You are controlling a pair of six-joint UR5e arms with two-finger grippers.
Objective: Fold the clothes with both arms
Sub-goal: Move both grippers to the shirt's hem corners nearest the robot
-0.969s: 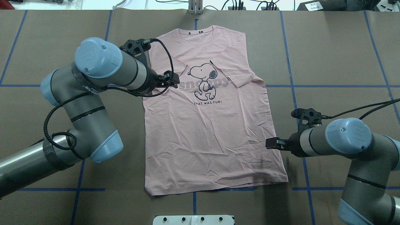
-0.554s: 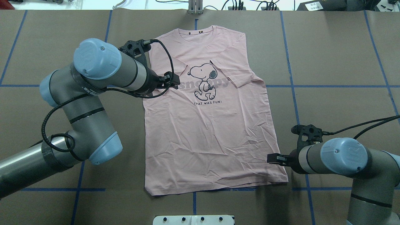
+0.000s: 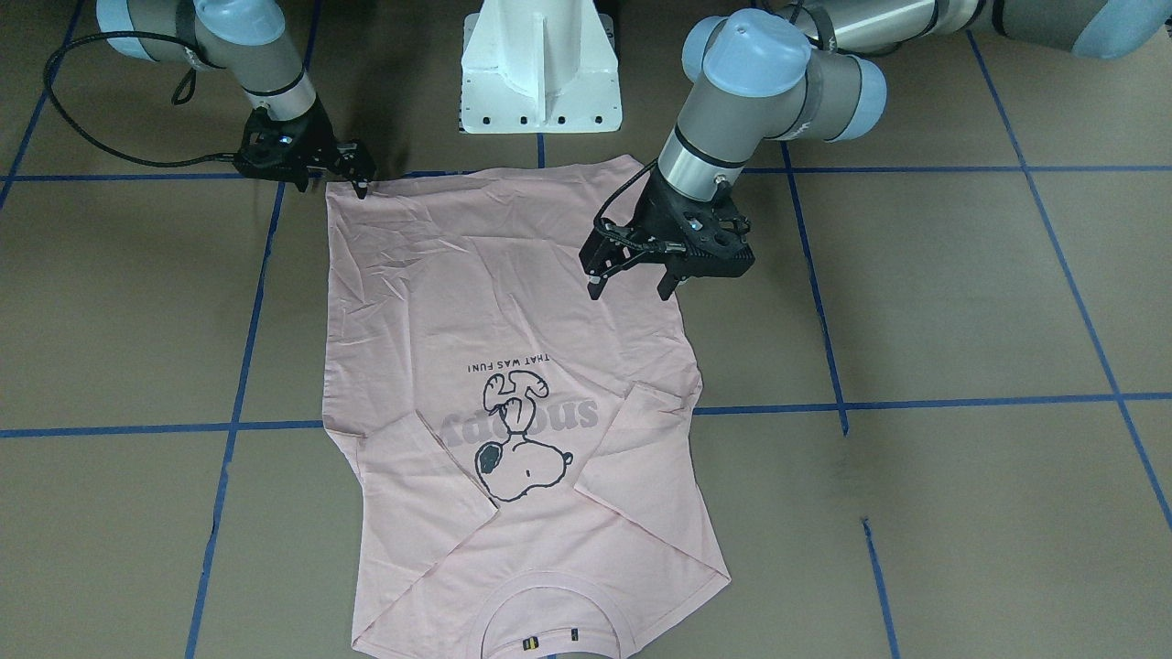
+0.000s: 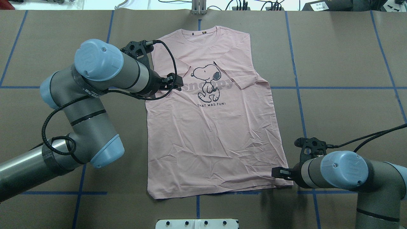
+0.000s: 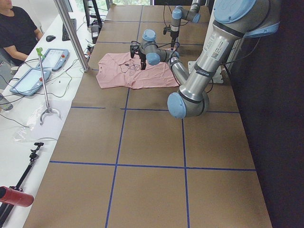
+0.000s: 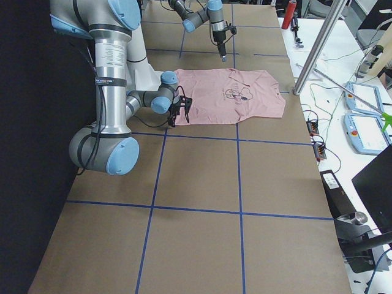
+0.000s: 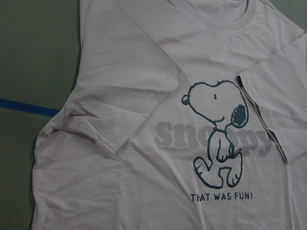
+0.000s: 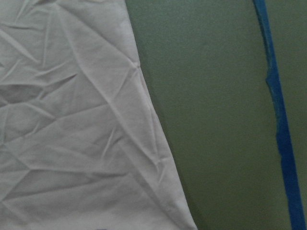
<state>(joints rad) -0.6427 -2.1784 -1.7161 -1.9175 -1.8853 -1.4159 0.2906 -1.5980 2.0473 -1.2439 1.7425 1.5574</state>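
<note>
Fingers (image 3: pixel 593 282) of my left gripper (image 3: pixel 629 289) apart, hovering over T-shirt (image 4: pixel 206 143), holding nothing; right gripper (image 3: pixel 333 185) fingers apart at hem corner; shirt flat mid-worktop (image 4: pixel 334 63), collar toward far edge

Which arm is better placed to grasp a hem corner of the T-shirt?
Probably right: the right gripper sits by the T-shirt hem corner; the left gripper hangs by the sleeve, far from the hem.
</note>
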